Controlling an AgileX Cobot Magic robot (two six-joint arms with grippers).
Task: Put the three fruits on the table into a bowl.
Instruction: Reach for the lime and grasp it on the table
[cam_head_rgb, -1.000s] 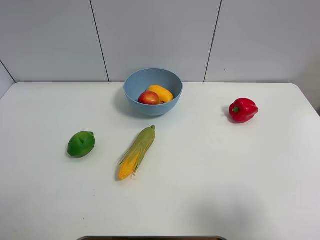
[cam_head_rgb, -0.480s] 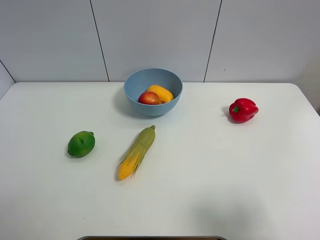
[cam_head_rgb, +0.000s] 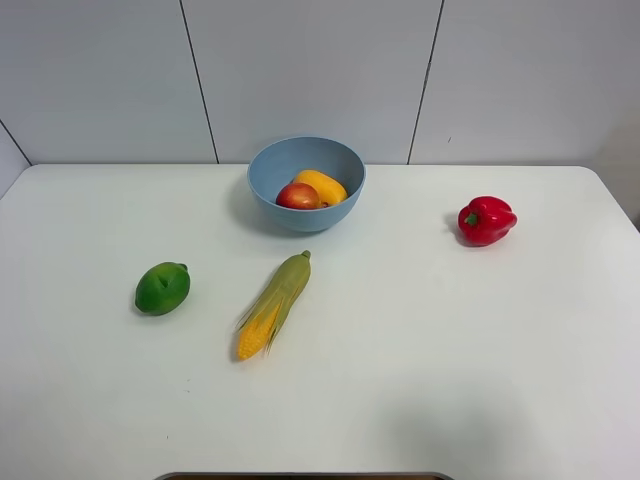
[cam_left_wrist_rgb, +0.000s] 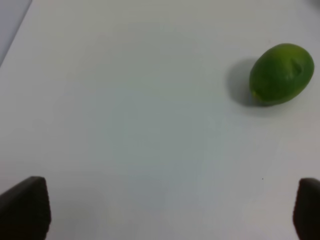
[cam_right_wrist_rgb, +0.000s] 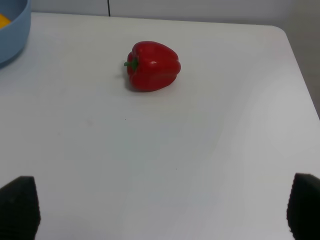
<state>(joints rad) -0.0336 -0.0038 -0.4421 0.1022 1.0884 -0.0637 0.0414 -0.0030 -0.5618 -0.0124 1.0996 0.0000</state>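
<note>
— Anything shifted since a second ago?

— Nothing. The lime (cam_head_rgb: 162, 288), corn cob (cam_head_rgb: 273, 305) and bell pepper (cam_head_rgb: 487, 220) lie where they lay. The mango (cam_head_rgb: 322, 185) and apple (cam_head_rgb: 297, 196) sit touching in the light-blue bowl (cam_head_rgb: 300, 218). Neither arm shows in the high view.

— Your hands?

— My left gripper (cam_left_wrist_rgb: 165, 210) is spread wide, with nothing between the fingers; my right gripper (cam_right_wrist_rgb: 161, 205) is the same.

— Where's the lime?

— On the white table (cam_head_rgb: 450, 350), ahead of my left gripper and off to one side, well apart from both fingers. Its long axis runs roughly across the table, the nubbed end toward the corn cob. The bell pepper is ahead of my right gripper, stem toward the bowl.
</note>
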